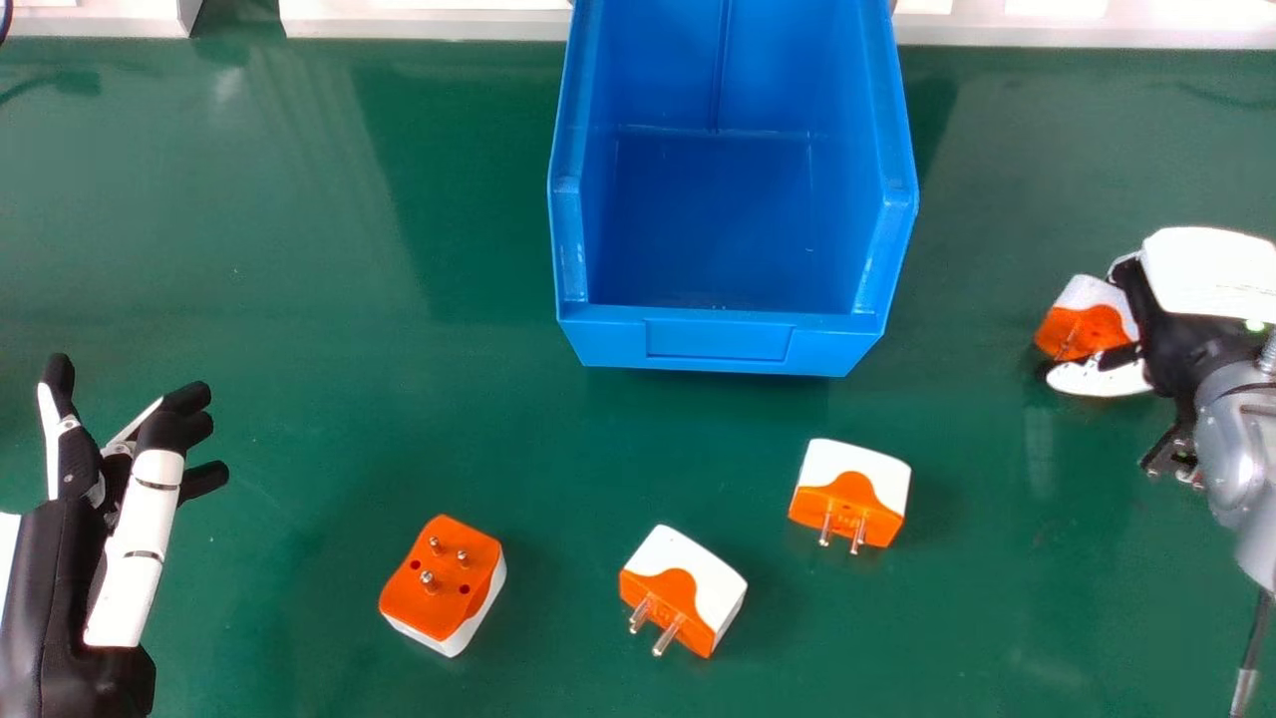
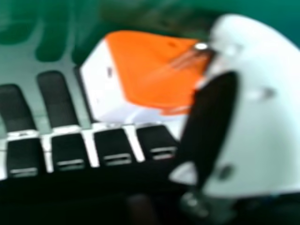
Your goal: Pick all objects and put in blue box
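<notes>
At the right of the head view my right hand (image 1: 1186, 329) holds an orange and white adapter (image 1: 1087, 321) above the table. In the right hand view the same adapter (image 2: 152, 70) sits between the thumb (image 2: 262, 108) and the fingers (image 2: 58, 101) of my right hand (image 2: 206, 126). My left hand (image 1: 140, 519) is at the left edge, open and holding nothing. Three more adapters lie on the table: one (image 1: 444, 583) with pins up, another (image 1: 688, 588) near the front middle, a third (image 1: 852, 489) below the box's right corner. The blue box (image 1: 718, 339) stands at the back middle with a bare floor.
The green table (image 1: 299, 299) spreads around the box on both sides. A pale frame (image 1: 419, 22) runs along the table's far edge. The box's side walls rise high toward the back, and its front wall is low.
</notes>
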Available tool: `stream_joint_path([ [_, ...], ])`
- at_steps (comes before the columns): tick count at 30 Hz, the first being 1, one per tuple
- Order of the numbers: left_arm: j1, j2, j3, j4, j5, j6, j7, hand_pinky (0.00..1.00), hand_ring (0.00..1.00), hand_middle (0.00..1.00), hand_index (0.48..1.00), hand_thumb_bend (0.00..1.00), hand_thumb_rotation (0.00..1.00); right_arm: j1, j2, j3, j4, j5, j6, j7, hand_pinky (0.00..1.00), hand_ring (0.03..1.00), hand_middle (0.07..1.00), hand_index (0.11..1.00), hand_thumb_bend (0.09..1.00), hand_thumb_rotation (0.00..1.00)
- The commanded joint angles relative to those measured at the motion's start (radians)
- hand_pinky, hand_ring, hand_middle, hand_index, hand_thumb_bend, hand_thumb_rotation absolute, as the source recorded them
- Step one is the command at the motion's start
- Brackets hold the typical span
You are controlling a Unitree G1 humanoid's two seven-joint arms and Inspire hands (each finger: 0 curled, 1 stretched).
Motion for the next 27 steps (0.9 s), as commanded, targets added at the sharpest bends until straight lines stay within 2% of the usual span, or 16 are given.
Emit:
stream_joint_path([
  [1,0.006,0.004,0.01,-0.023,-0.002,-0.001,0.0,0.75,0.83,0.83,0.835,0.53,0.78,-0.007,-0.003,-0.022,-0.008,0.023,-0.02,-0.008,0.45,0.56,0.637,0.629,0.245,0.36],
  [6,0.005,0.005,0.01,-0.03,0.0,0.01,0.002,0.76,0.84,0.84,0.838,0.53,0.78,0.001,-0.008,-0.045,-0.016,0.05,-0.049,-0.012,0.45,0.562,0.631,0.628,0.254,0.3],
  [9,0.001,0.006,0.01,-0.027,0.005,0.011,0.003,0.75,0.84,0.84,0.839,0.53,0.79,0.002,-0.008,-0.051,-0.023,0.05,-0.046,-0.01,0.44,0.555,0.622,0.628,0.251,0.32],
  [11,0.0,0.005,0.01,-0.027,0.001,0.014,0.003,0.75,0.84,0.84,0.837,0.54,0.79,0.008,-0.01,-0.054,-0.039,0.048,-0.045,-0.015,0.44,0.555,0.627,0.628,0.251,0.32],
  [12,-0.001,0.005,0.011,-0.027,0.004,0.014,0.005,0.75,0.83,0.83,0.836,0.54,0.78,0.015,-0.013,-0.058,-0.052,0.048,-0.049,-0.021,0.44,0.555,0.629,0.627,0.254,0.32],
  [17,-0.007,0.006,0.012,-0.021,0.0,0.014,0.003,0.74,0.83,0.83,0.832,0.55,0.78,0.102,-0.037,-0.107,-0.189,0.074,-0.073,-0.031,0.41,0.531,0.605,0.619,0.268,0.24],
  [20,-0.008,0.008,0.011,-0.022,0.009,0.014,0.007,0.74,0.83,0.83,0.834,0.55,0.78,0.202,-0.054,-0.148,-0.332,0.088,-0.083,-0.055,0.32,0.431,0.523,0.571,0.271,0.2],
  [22,-0.01,0.01,0.012,-0.02,0.01,0.018,0.008,0.75,0.83,0.83,0.834,0.54,0.79,0.284,-0.059,-0.183,-0.455,0.098,-0.076,-0.057,0.28,0.37,0.465,0.531,0.272,0.15],
  [23,-0.011,0.01,0.013,-0.018,0.009,0.018,0.007,0.75,0.83,0.83,0.833,0.53,0.79,0.331,-0.06,-0.201,-0.526,0.1,-0.065,-0.055,0.24,0.317,0.413,0.507,0.374,0.15],
  [24,-0.014,0.011,0.014,-0.016,0.007,0.018,0.006,0.75,0.83,0.83,0.833,0.53,0.8,0.389,-0.056,-0.22,-0.61,0.1,-0.049,-0.052,0.2,0.267,0.357,0.492,0.427,0.14],
  [27,-0.017,0.013,0.015,-0.013,0.005,0.022,0.005,0.75,0.84,0.84,0.838,0.52,0.8,0.544,-0.033,-0.26,-0.829,0.091,-0.002,-0.054,0.12,0.159,0.227,0.473,0.478,0.14],
])
